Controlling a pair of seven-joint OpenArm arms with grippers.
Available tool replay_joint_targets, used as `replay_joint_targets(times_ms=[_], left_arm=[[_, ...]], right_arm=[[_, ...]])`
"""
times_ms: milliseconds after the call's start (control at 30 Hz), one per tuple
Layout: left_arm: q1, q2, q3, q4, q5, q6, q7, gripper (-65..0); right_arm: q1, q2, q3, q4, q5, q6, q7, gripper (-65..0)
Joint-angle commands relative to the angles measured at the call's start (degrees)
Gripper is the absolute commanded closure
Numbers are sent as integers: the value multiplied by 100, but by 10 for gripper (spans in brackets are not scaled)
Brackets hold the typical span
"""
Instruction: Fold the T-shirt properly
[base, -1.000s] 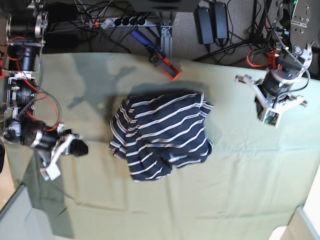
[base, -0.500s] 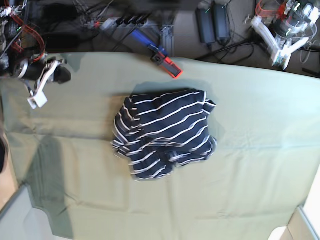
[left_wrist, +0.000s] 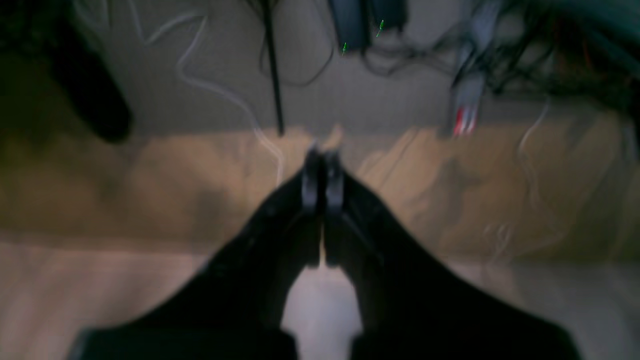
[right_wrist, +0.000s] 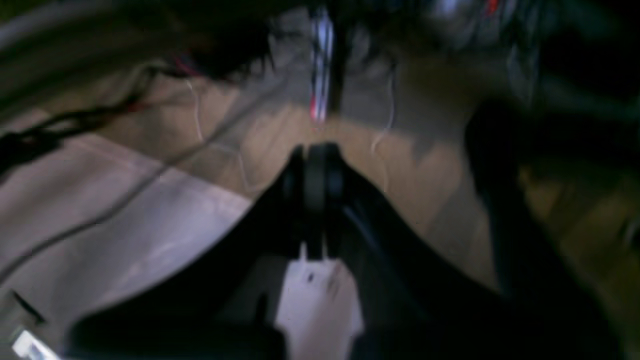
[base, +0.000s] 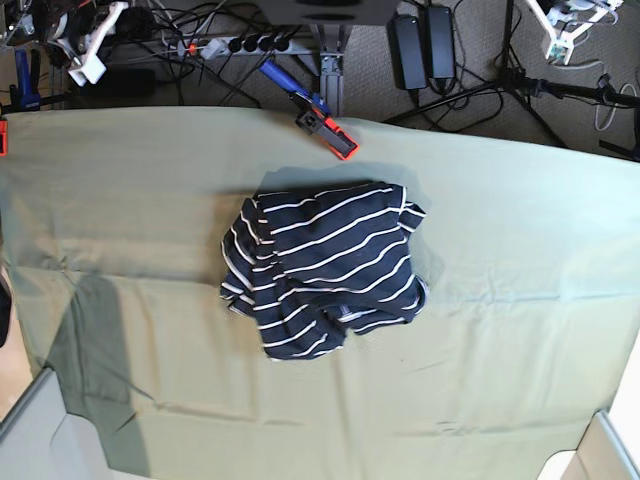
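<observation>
The dark navy T-shirt (base: 322, 267) with thin white stripes lies folded in a compact bundle at the middle of the pale green cloth (base: 500, 330). Both arms are drawn back beyond the table's far edge. My left gripper (base: 566, 22) is at the top right of the base view; in the left wrist view (left_wrist: 321, 175) its jaws are pressed together, empty, over floor and cables. My right gripper (base: 88, 48) is at the top left; in the right wrist view (right_wrist: 314, 170) it is shut and empty. Neither wrist view shows the shirt.
A blue and red clamp (base: 322, 118) grips the table's far edge above the shirt. A power strip (base: 238, 44), adapters (base: 425, 45) and cables lie on the floor behind. A pale box corner (base: 600, 450) shows at bottom right.
Both arms have drawn back to the table's far corners. The shirt has stayed in place in its folded bundle.
</observation>
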Motion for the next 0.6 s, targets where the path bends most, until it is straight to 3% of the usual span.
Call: replay_joint_targets(times_ms=[0, 167, 333, 433, 567], left_arm=[[-170, -48, 42, -363, -4, -26, 48, 0], [-1593, -63, 640, -2981, -7, -234, 103, 0], [-3062, -31, 1864, -5368, -9, -232, -264, 0], [-3807, 125, 2686, -6295, -9, -192, -461, 0], [-4487, 494, 3344, -6780, -7, 201, -457, 0]], right_arm=[[-50, 61, 48, -249, -48, 431, -13, 0], [140, -81, 48, -1987, -151, 361, 52, 0], [793, -334, 48, -3637, -494, 101, 52, 0], [1276, -516, 48, -4343, -780, 68, 61, 0], [1958, -693, 48, -4771, -798, 66, 85, 0]])
